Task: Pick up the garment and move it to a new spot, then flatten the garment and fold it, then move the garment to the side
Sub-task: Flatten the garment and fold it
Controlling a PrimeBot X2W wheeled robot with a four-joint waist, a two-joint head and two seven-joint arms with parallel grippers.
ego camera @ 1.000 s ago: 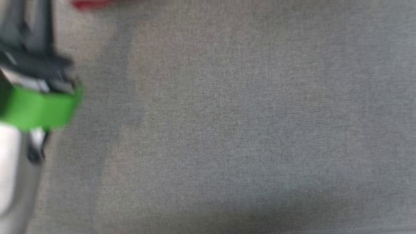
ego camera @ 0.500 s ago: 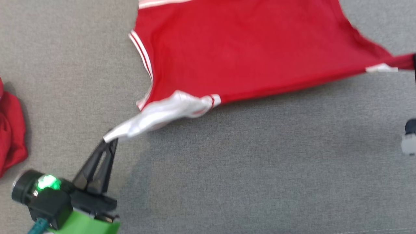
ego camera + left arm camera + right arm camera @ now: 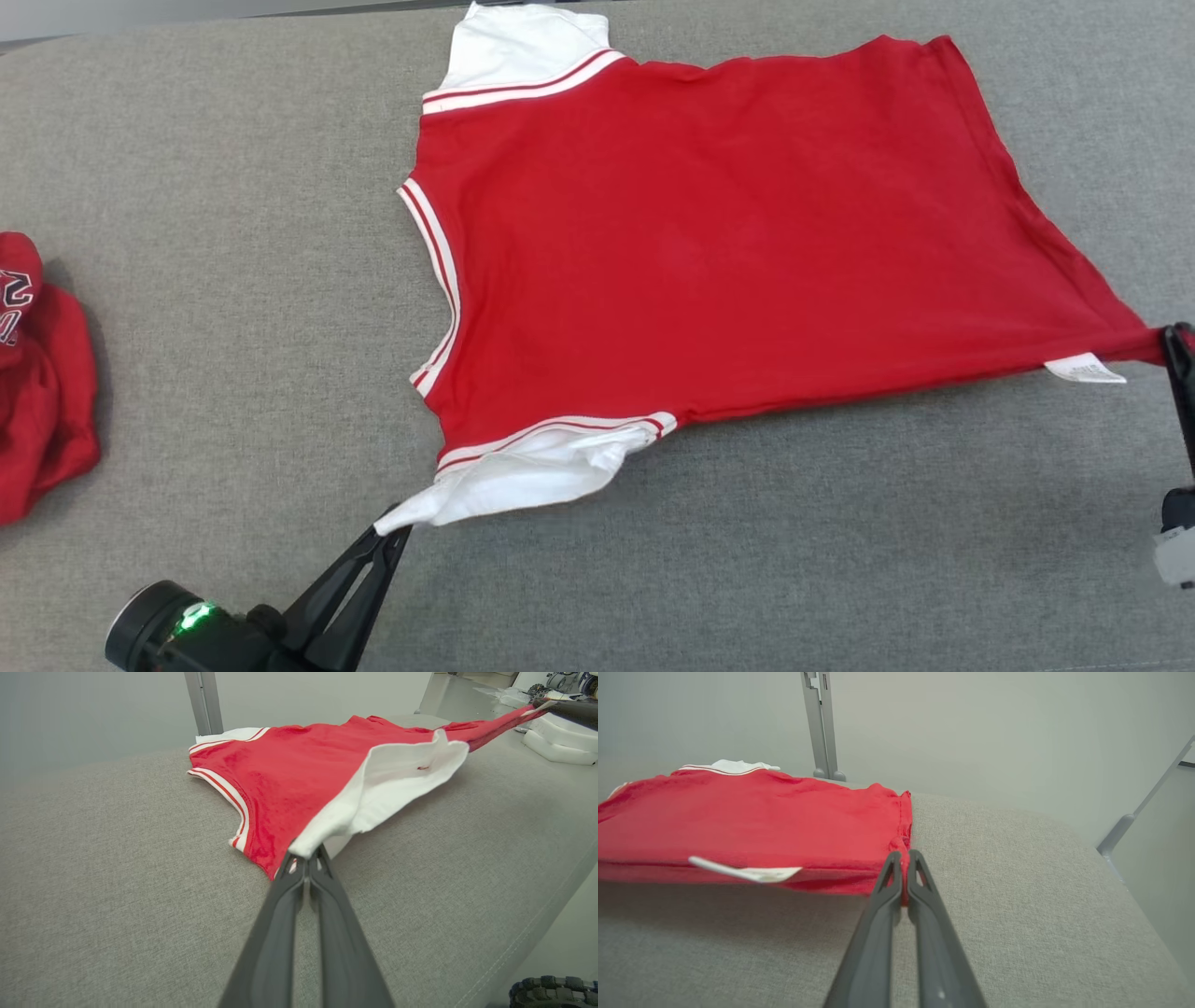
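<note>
Two pinches on the red, white-sleeved garment [image 3: 728, 233]: left tool [image 3: 307, 856] at sleeve [image 3: 523, 471]; right tool [image 3: 903, 856] at hem [image 3: 1134, 341]

Garment [image 3: 728, 233] red; sleeves [image 3: 523, 471] white; trim [image 3: 432, 233] red-white striped. Padded surface [image 3: 233, 233] grey, fine weave. Side bundle [image 3: 42, 401] red.

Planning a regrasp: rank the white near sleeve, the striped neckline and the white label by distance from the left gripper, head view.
1. White near sleeve, pinched in the left gripper.
2. Striped neckline, left edge of the garment.
3. White label, far right, at the hem corner.
</note>
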